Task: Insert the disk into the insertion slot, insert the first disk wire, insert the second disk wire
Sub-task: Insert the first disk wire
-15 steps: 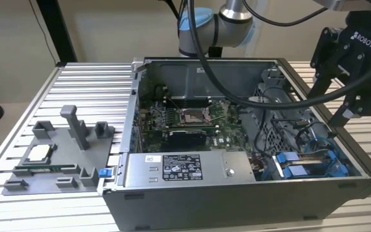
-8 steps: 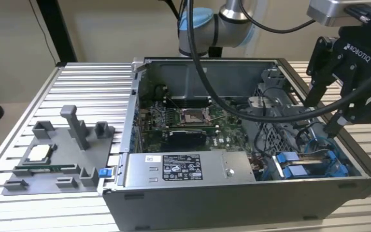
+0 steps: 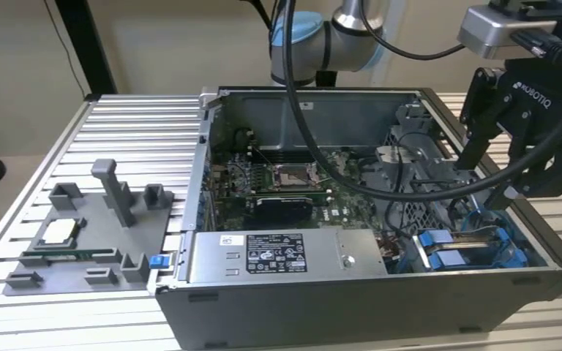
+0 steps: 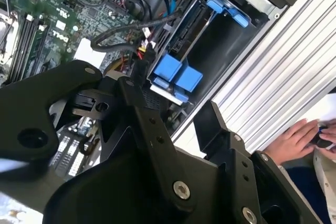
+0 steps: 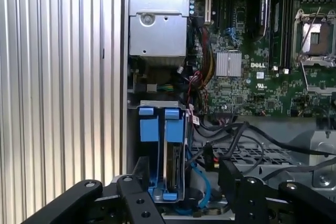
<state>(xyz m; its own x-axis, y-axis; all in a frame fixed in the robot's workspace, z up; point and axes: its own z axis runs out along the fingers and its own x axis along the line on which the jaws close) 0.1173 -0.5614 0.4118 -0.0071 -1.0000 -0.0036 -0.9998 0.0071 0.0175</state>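
Beige wall (image 3: 164,44), ribbed aluminium table (image 3: 144,124)

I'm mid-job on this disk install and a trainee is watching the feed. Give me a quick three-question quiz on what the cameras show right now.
1. Fill in: the grey fixture tray lies on the table, on the exterior view's ____ of the computer case.
2. True or false: the gripper is clamped on a cable.
3. What is the gripper nearest to? A) the insertion slot with blue rails; B) the grey fixture tray; C) the bare table.
Key: 1 left; 2 false, it is open and empty; 3 A.
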